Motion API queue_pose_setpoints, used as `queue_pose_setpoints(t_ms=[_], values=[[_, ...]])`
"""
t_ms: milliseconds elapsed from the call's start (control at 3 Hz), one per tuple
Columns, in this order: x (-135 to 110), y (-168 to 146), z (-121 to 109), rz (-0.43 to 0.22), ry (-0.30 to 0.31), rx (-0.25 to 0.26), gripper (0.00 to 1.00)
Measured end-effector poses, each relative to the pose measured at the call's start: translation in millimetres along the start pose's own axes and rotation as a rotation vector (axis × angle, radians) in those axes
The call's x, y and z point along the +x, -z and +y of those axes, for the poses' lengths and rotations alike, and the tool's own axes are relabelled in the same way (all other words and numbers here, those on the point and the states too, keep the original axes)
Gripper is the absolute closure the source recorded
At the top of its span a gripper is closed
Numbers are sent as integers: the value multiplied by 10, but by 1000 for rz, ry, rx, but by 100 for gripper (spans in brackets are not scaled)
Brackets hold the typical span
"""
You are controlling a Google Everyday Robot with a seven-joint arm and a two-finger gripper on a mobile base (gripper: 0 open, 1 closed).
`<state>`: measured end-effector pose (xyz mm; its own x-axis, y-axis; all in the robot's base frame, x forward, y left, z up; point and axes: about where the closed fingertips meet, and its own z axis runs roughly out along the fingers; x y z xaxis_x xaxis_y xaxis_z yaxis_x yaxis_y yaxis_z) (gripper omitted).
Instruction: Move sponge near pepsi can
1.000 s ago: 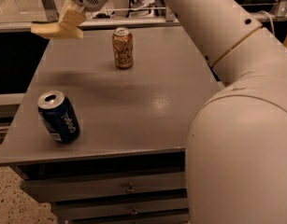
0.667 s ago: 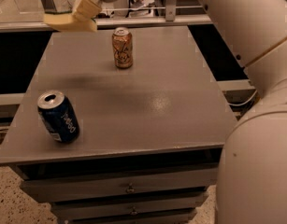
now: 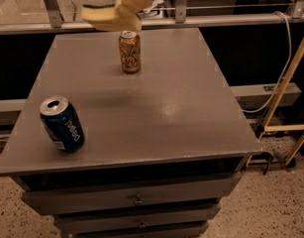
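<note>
The sponge [image 3: 108,17], pale yellow foam with a dark green top edge, hangs in the air above the back of the grey table [image 3: 156,108], just over the gold-brown can. My gripper [image 3: 127,5] comes in from the top edge of the camera view and is shut on the sponge's right end. The pepsi can [image 3: 62,124], dark blue with a silver top, stands upright near the table's front left corner, far from the sponge.
A gold-brown can [image 3: 129,51] stands upright at the back middle of the table, right below the sponge. Drawers [image 3: 136,200] sit under the tabletop. A metal rail [image 3: 216,20] runs behind the table. A yellow frame [image 3: 285,88] stands at the right.
The gripper with the sponge has moved right, from over the back left corner to above the gold-brown can. The big arm body has left the right side of the view.
</note>
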<state>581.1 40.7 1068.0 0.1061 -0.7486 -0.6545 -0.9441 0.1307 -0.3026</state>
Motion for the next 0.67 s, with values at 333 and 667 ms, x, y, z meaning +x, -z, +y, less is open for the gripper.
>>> queue_pose_setpoints(t_ms=[333, 667], values=[[330, 364, 147, 126, -51, 27, 100], [345, 319, 136, 119, -38, 25, 100]])
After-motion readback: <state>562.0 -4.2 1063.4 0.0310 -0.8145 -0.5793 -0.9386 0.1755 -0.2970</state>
